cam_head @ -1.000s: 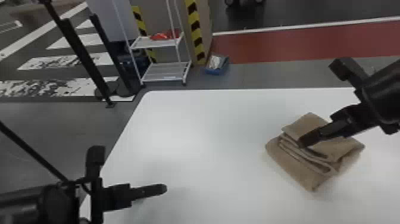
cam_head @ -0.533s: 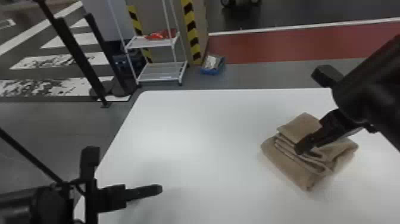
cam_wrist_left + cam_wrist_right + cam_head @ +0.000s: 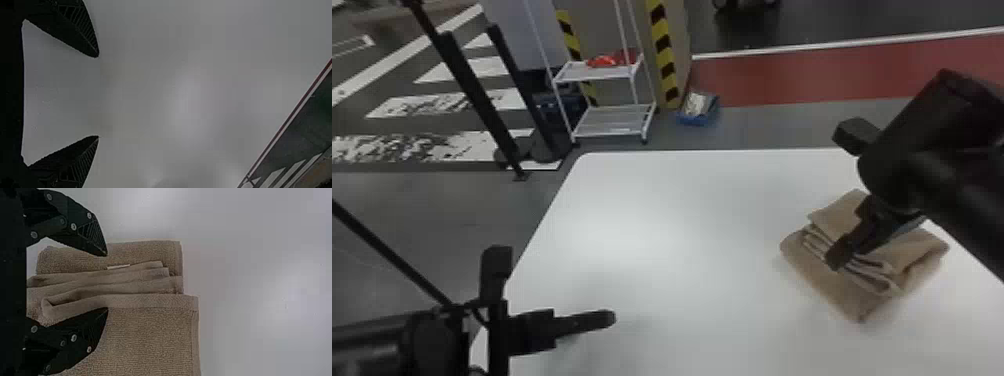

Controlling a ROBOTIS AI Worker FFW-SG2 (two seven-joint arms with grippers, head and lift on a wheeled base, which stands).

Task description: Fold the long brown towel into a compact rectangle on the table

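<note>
1. At the lower left of the head view, the left end effector (image 3: 606, 320) is held over the worktop (image 3: 672, 240), its fingers spread wide.
2. At right, the right end effector (image 3: 836, 258) is poised at the folded brown towel (image 3: 847, 295), fingers parted around layered folds; contact cannot be told.
3. Since the earlier frames, its wrist has been swung inward over the towel, whose folded shape is little changed.
4. Beyond, at upper left, a white rack (image 3: 612, 128) is seen.

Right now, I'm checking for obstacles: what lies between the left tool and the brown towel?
The head view shows bare white tabletop between the left tool and the folded brown towel, with nothing lying on that stretch.
</note>
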